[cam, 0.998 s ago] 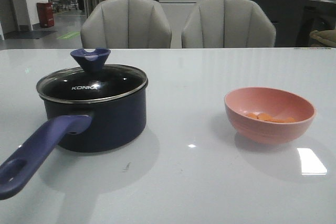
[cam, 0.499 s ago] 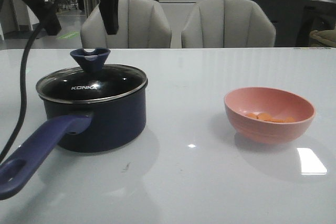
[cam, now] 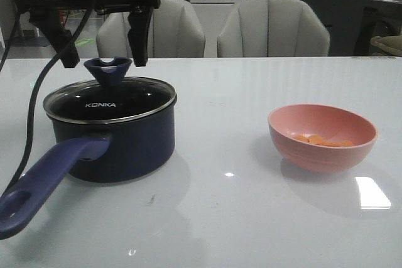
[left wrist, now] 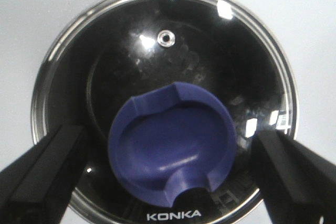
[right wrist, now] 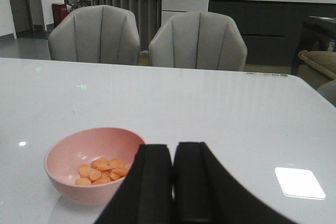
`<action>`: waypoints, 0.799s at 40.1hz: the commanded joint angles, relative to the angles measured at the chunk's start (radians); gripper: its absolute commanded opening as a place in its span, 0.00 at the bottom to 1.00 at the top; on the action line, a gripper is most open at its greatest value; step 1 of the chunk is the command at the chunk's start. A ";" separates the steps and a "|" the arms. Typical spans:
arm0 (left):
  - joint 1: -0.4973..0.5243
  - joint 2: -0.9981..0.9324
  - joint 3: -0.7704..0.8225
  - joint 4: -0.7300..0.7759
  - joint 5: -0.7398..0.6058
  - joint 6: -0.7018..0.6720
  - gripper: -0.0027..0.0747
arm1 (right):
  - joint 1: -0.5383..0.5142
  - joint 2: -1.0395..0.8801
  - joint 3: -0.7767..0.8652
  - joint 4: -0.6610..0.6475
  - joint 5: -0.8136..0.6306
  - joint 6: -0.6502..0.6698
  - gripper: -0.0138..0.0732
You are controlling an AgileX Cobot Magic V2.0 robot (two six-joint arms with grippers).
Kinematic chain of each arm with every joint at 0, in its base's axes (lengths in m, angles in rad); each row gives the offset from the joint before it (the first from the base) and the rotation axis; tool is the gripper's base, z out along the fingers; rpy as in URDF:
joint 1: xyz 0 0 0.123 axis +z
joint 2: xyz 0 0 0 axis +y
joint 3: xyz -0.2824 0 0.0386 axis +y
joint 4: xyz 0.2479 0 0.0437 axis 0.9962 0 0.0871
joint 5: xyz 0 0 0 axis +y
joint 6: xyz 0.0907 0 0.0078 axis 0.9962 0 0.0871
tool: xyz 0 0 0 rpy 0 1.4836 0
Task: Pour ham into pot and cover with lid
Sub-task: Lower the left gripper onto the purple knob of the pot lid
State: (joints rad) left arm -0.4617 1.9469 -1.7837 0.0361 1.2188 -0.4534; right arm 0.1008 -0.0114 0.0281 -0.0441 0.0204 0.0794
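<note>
The dark glass lid [cam: 110,100] with blue knob [left wrist: 173,142] caps the navy pot [cam: 116,145]; the left gripper [cam: 103,45] hangs wide-spread above it, the right gripper's [right wrist: 173,182] fingers pressed together.

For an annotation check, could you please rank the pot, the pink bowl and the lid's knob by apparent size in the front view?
1. Pot, largest, even without its handle.
2. Pink bowl.
3. Lid's knob, clearly smallest.

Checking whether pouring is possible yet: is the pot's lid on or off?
On. The lid sits flat on the pot, rim seated all round; the open left gripper straddles its knob without touching.
</note>
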 commanded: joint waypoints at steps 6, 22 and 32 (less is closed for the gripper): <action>-0.007 -0.042 -0.034 -0.006 -0.042 -0.013 0.87 | -0.006 -0.019 -0.006 0.002 -0.077 -0.006 0.34; -0.007 0.003 -0.034 -0.009 -0.031 -0.013 0.86 | -0.006 -0.019 -0.006 0.002 -0.077 -0.006 0.34; -0.007 0.009 -0.034 -0.020 -0.029 -0.013 0.81 | -0.006 -0.019 -0.006 0.002 -0.077 -0.006 0.34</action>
State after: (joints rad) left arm -0.4617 2.0087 -1.7858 0.0222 1.2015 -0.4534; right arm 0.1008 -0.0114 0.0281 -0.0441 0.0204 0.0794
